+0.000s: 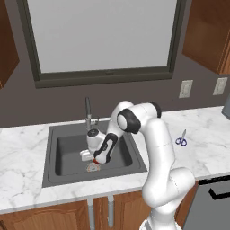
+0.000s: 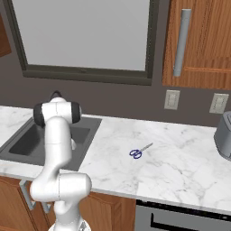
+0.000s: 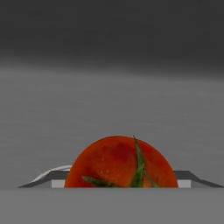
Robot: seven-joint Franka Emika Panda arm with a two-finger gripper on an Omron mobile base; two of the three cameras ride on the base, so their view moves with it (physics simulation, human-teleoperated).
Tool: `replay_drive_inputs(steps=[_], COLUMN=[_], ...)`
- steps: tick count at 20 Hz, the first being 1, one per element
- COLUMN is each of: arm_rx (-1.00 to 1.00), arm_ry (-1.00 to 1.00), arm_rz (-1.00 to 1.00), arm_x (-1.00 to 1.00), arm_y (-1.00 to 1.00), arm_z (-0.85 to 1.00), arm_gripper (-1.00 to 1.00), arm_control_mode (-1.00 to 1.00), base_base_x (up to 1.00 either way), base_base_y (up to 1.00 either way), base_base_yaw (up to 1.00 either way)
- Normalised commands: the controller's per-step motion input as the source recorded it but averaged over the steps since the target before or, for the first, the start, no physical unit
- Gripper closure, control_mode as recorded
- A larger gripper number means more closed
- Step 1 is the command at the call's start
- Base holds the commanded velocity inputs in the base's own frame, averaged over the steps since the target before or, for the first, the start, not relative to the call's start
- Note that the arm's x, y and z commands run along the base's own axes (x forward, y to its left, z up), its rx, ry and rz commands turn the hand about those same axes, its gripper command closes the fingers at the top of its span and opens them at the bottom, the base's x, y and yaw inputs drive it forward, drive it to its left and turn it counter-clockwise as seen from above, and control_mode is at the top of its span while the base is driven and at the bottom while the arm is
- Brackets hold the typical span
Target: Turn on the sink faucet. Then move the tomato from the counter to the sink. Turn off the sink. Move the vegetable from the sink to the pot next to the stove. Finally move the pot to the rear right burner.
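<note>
1. One marble counter [image 1: 27, 148] ran beneath the kitchen window, carrying a single sink [image 1: 63, 152] set into it, the basin that the task's washing steps depend on.
2. One white arm reached down into that sink from the base, folded over so its gripper [image 1: 95, 160] hung low above the basin floor, apparently to collect what lay there.
3. One faucet [image 1: 88, 110] stood upright at the sink's rear edge; no running water could be made out, so the pickup from the basin looked to be the step in hand.
4. One pair of blue-handled scissors [image 2: 137, 152] lay flat on the counter, well apart from the sink and no part of the job.
5. One tomato [image 3: 121, 162], green stem up, sat on the sink floor directly under the hand, beside the drain [image 1: 92, 168].
6. Whether the jaws stood wide or had closed on the tomato could not be told, though the fingertips were in view on either side of it at that moment.
</note>
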Motion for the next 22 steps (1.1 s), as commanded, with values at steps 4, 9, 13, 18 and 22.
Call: replay_drive_inputs(steps=[4, 9, 13, 18, 22], arm_rx=[0.09, 0.07, 0.03, 0.00, 0.00], arm_ry=[-0.01, -0.07, -0.11, -0.06, -0.03], arm_rz=[0.00, 0.00, 0.00, 0.00, 0.00], arm_x=[-0.24, -0.36, -0.27, -0.23, -0.30], arm_y=[-0.07, -0.17, -0.27, -0.22, -0.19], arm_z=[0.40, 0.69, 0.75, 0.92, 0.95], arm_gripper=[1.00, 1.00, 1.00, 1.00, 1.00], arm_control_mode=[-1.00, -1.00, -1.00, -1.00, -1.00], base_base_x=[0.00, 0.00, 0.00, 0.00, 0.00], base_base_y=[0.00, 0.00, 0.00, 0.00, 0.00], base_base_yaw=[0.00, 0.00, 0.00, 0.00, 0.00])
